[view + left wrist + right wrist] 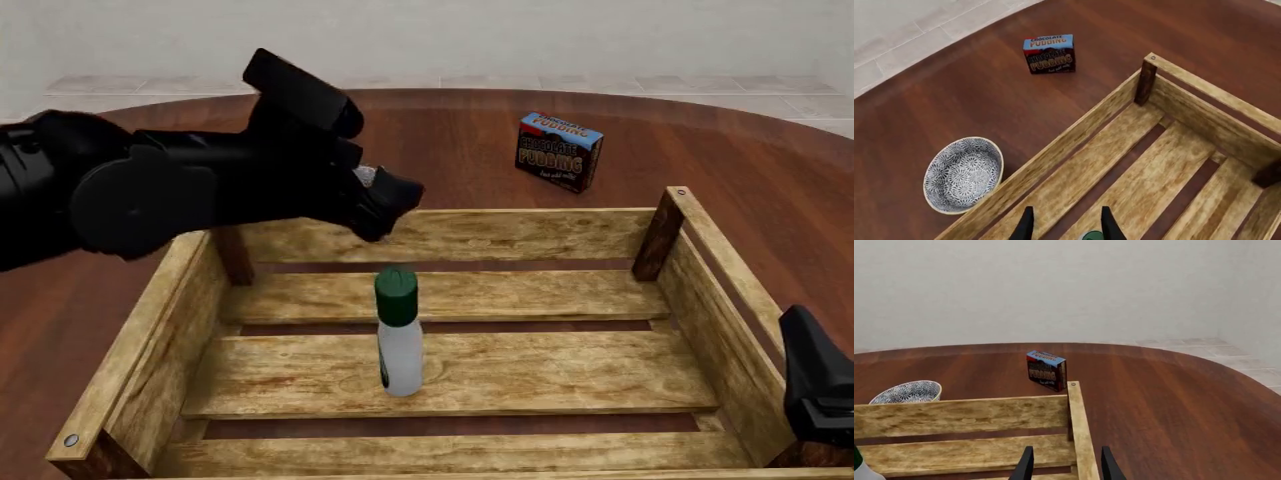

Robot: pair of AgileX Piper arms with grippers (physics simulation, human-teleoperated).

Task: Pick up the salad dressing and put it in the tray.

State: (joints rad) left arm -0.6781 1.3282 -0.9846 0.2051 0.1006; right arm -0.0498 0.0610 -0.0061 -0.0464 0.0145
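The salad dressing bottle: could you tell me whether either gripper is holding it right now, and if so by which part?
Nothing is held. The salad dressing stands upright on the slats of the tray, free of both grippers. The left gripper is open above it; the right gripper is open and empty.

Front camera looked down and forward over the big slatted light-wood crate (441,235). Both wrist cameras sat close above it, sharing the blue-and-black pudding box (1049,53) (1046,370) and patterned bowl (963,174) (907,391).
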